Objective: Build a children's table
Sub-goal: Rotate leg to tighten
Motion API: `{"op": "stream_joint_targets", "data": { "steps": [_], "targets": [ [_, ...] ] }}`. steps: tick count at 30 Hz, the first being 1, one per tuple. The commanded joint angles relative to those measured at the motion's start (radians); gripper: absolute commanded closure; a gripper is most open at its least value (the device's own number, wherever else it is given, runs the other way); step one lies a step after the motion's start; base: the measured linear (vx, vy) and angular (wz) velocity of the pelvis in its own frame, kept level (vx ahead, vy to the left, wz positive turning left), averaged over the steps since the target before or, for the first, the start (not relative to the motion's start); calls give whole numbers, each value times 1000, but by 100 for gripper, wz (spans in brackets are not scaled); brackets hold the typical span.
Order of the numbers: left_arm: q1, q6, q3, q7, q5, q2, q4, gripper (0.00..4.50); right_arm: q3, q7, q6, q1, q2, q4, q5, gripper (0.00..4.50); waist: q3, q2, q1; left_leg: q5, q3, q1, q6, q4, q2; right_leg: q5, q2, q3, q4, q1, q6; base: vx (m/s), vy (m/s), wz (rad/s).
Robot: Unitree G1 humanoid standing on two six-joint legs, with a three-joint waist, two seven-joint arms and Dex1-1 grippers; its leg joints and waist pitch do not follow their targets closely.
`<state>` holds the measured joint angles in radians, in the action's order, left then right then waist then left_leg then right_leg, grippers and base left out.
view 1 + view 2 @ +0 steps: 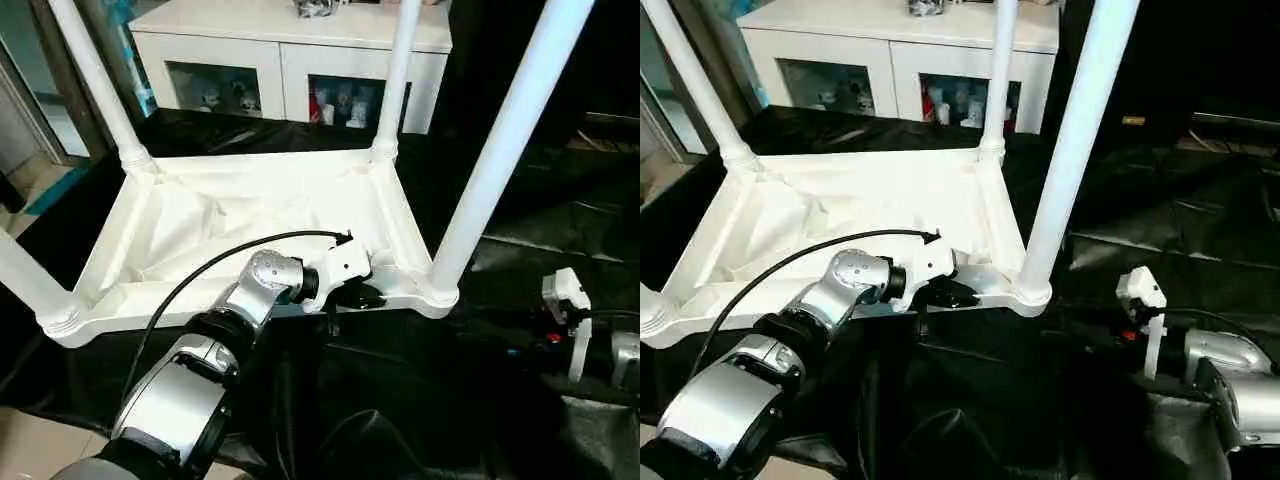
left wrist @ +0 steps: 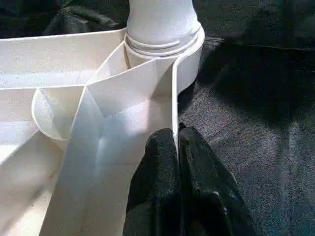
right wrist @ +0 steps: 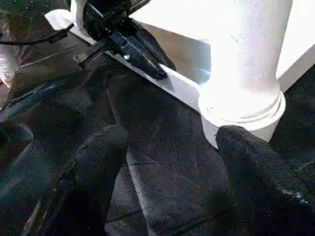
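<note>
The left gripper (image 2: 176, 142) is pinched shut on the near rim of the upturned table (image 1: 250, 215), one black finger (image 2: 157, 167) inside the thin white wall and the other outside it. Just beyond its fingertips, at the near right corner, a leg (image 1: 505, 150) stands in its round socket. The silver left forearm (image 1: 190, 385) runs back from the gripper toward the camera, a black cable (image 1: 210, 262) looping over its wrist.

Off to the right, well apart from the left gripper, the right gripper (image 3: 170, 147) hangs over the black cover (image 1: 420, 400) with its two fingers spread wide and nothing between them. The corner socket and its leg stand just ahead of it, not touched.

The table lies upside down on that wrinkled black cover, ribbed underside facing up. Four white legs rise from its corners: the near right one, a far right one (image 1: 398, 75), a far left one (image 1: 98, 80) and a near left one (image 1: 25, 280), which is cut off by the frame edge.

Behind the table, past the far edge of the cover, stands one white cabinet (image 1: 290, 45) with two glass-fronted compartments holding small items too indistinct to name. Pale floor (image 1: 35, 185) shows at the left.
</note>
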<state>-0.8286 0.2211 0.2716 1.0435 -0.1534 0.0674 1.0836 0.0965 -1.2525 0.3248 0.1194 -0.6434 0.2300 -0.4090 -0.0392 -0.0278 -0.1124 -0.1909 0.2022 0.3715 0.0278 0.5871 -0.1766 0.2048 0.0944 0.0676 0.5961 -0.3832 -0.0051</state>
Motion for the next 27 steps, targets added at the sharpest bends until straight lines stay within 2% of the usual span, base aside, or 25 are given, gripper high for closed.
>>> {"op": "stream_joint_targets", "data": {
  "steps": [1,3,5,6,7,8,9,10,11,13,15,16,17,18,19,20,22,23,24,25,26,27],
  "targets": [
    [8,27,-2,-3,5,-1,3,450,-19,-2,30,4,8,-53,-27,122,50,32,-3,-140,-28,-7,-139,-61,-64,172,73,-37,-76,41,-222,0,0,0],
    [4,21,-18,-11,20,-4,1,450,-33,-3,61,0,18,-102,-47,122,49,30,-2,-148,-30,-8,-132,-64,-66,184,73,-38,-77,40,-217,0,0,0],
    [3,2,-44,15,54,-3,-17,394,-48,5,79,4,37,-138,-60,118,49,29,-3,-150,-30,-8,-126,-66,-66,189,73,-39,-77,40,-214,0,0,0],
    [9,-18,-64,50,87,2,-48,394,-64,21,80,15,62,-149,-59,118,50,29,-4,-150,-30,-7,-121,-65,-66,186,76,-38,-76,40,-219,0,0,0],
    [9,-18,-64,50,87,2,-48,391,-64,21,80,15,62,-149,-59,118,50,27,-4,-151,-30,-9,-117,-66,-67,184,76,-38,-76,39,-225,0,0,0],
    [17,-40,-82,67,114,12,-85,383,-83,39,76,28,91,-154,-51,118,53,28,-4,-149,-30,-11,-108,-67,-70,165,75,-39,-71,37,-238,0,0,0],
    [20,-46,-85,70,119,14,-94,370,-87,43,76,30,97,-156,-49,118,53,24,-2,-140,-31,-9,-104,-68,-71,133,73,-39,-67,36,-248,0,0,0],
    [31,-68,-97,73,135,31,-133,359,-98,75,75,44,129,-152,-41,118,55,26,-3,-134,-31,-13,-103,-67,-73,111,73,-39,-64,36,-253,0,0,0],
    [41,-88,-105,74,145,47,-166,359,-106,106,76,57,157,-144,-34,118,54,31,0,-113,-33,-6,-105,-69,-73,66,75,-40,-52,39,-266,0,0,0],
    [75,-143,-120,87,161,100,-249,331,-120,154,67,82,205,-123,-19,118,55,30,7,-98,-31,-8,-104,-67,-70,51,76,-40,-49,36,-270,0,0,0],
    [102,-176,-129,92,165,137,-303,318,-124,181,61,92,229,-117,-12,118,55,35,8,-77,-27,-9,-109,-63,-67,21,71,-42,-48,35,-270,0,0,0],
    [109,-183,-132,93,165,146,-316,312,-125,187,57,94,235,-115,-8,118,58,30,7,-65,-28,-10,-107,-62,-70,4,73,-42,-42,36,-273,0,0,0],
    [135,-205,-145,84,163,179,-359,310,-126,209,47,104,260,-104,-3,118,60,31,8,-43,-26,-9,-117,-58,-65,-26,68,-42,-39,33,-270,0,0,0],
    [208,-270,-182,75,171,252,-480,302,-127,266,13,123,314,-72,12,118,65,27,10,-11,-30,-5,-119,-57,-71,-76,74,-43,-27,32,-279,0,0,0],
    [208,-270,-182,75,171,252,-480,274,-127,266,13,123,314,-72,12,118,62,28,16,-6,-28,-1,-124,-57,-67,-83,71,-42,-27,29,-279,0,0,0],
    [226,-281,-191,72,173,265,-509,274,-129,273,4,124,323,-67,15,118,59,25,19,-27,-25,-5,-120,-57,-64,-61,66,-42,-33,24,-278,0,0,0],
    [317,-332,-233,30,184,312,-653,263,-140,318,-89,115,373,-50,49,118,57,24,19,-57,-26,-7,-98,-59,-70,-42,70,-44,-32,25,-284,0,0,0],
    [340,-346,-243,19,188,323,-690,255,-144,330,-112,112,384,-47,59,118,52,23,25,-87,-26,-5,-84,-65,-68,-14,66,-44,-35,23,-278,0,0,0],
    [396,-375,-268,-5,194,343,-771,242,-151,352,-166,103,408,-43,78,118,54,24,26,-106,-26,-9,-66,-66,-73,-2,68,-45,-33,23,-276,0,0,0],
    [436,-394,-286,-13,200,355,-825,229,-157,374,-204,96,420,-39,98,118,49,26,28,-118,-26,-6,-65,-69,-70,16,66,-46,-38,23,-271,0,0,0],
    [436,-394,-286,-13,200,355,-825,229,-157,374,-204,96,420,-39,98,118,47,24,27,-137,-25,-8,-54,-71,-68,50,65,-47,-41,22,-260,0,0,0],
    [511,-430,-320,-33,205,372,-922,220,-169,393,-270,85,434,-29,131,118,46,20,23,-165,-23,-19,-41,-72,-68,89,61,-49,-48,15,-251,0,0,0]
  ]
}}
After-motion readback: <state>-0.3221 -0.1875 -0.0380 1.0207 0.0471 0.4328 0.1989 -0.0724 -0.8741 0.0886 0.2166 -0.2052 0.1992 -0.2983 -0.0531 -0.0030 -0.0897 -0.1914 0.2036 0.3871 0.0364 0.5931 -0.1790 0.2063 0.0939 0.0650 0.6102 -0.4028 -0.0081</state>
